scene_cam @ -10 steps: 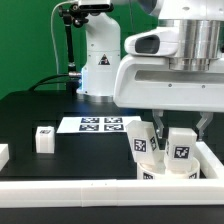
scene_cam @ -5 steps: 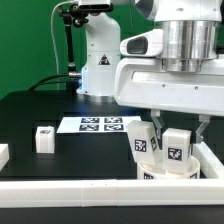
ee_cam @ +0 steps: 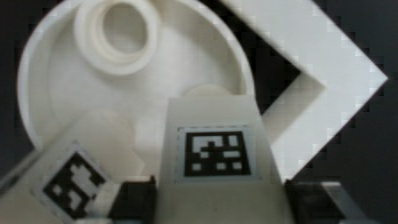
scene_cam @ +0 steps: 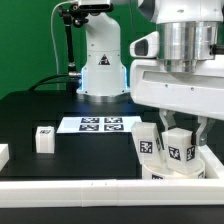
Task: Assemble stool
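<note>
My gripper point(scene_cam: 182, 136) is shut on a white blocky stool leg point(scene_cam: 181, 149) with a black-and-white tag, holding it upright over the round white seat point(scene_cam: 170, 172) at the exterior view's lower right. A second tagged leg point(scene_cam: 147, 144) stands on the seat just to its left. In the wrist view the held leg point(ee_cam: 214, 150) sits between my dark fingers point(ee_cam: 150, 196), my gripper point(ee_cam: 240, 200) around its upper part. The seat point(ee_cam: 107, 100) lies beyond it with a round socket point(ee_cam: 121, 30). The second leg point(ee_cam: 68, 182) is beside it.
A loose tagged leg point(scene_cam: 43, 138) stands on the black table at the left, and another white piece point(scene_cam: 3, 153) lies at the left edge. The marker board point(scene_cam: 100, 124) lies mid-table. White border rails point(scene_cam: 90, 190) run along the front and right. The robot base point(scene_cam: 100, 60) is behind.
My gripper has turned with the leg in it. The second leg has shifted slightly right, and the loose leg has not moved.
</note>
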Robot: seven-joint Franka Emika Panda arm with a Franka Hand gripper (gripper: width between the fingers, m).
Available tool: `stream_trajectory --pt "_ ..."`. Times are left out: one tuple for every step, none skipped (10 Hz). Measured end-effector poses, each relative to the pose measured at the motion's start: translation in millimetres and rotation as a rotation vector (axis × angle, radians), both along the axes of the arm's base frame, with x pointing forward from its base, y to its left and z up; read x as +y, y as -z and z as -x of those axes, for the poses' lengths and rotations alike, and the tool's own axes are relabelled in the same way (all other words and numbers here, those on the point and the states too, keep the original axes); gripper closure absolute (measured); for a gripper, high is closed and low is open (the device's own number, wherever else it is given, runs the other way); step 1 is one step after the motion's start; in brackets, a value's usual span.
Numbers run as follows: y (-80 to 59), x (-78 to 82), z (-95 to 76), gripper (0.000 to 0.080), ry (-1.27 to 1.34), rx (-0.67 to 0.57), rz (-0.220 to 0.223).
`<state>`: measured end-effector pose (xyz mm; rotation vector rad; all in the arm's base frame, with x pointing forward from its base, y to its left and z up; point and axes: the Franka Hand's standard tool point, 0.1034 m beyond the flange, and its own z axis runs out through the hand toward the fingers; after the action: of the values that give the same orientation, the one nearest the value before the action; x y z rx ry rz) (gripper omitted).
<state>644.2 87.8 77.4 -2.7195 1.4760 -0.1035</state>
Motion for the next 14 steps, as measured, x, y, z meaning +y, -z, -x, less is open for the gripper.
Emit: stream_trajectory --pt "0.2 2.7 0.3 0.0456 0.073 0.001 -0.010" --pt "0.4 5.2 0.7 0.0456 0.131 0.002 -0.019" --pt "0.6 9.4 1.3 0.0456 0.229 0.004 -0.029" --pt "1.0 14.4 2.2 0.0456 0.318 0.006 -0.040" --pt "1.4 18.1 2.9 0.0456 0.395 0.010 -0.055" --pt "1.9 21.7 2.7 0.0456 0.491 0.010 -0.077" --pt "2.1 23.4 2.6 0.0456 0.568 0.009 -0.088" --pt "2.0 24.1 2.6 0.0456 0.646 0.009 -0.095" --pt "2.0 25.4 2.7 0.0456 0.730 0.012 -0.106" --pt "2.0 25.4 2.4 0.0456 0.790 0.012 -0.112" --pt "2.0 25.1 2.3 0.0456 0.834 0.018 -0.127" --pt "1.9 23.9 1.9 0.0456 0.868 0.024 -0.142" --pt "1.9 23.6 1.7 0.0456 0.872 0.026 -0.147" --pt "2.0 25.0 2.0 0.0359 0.866 0.026 -0.147"
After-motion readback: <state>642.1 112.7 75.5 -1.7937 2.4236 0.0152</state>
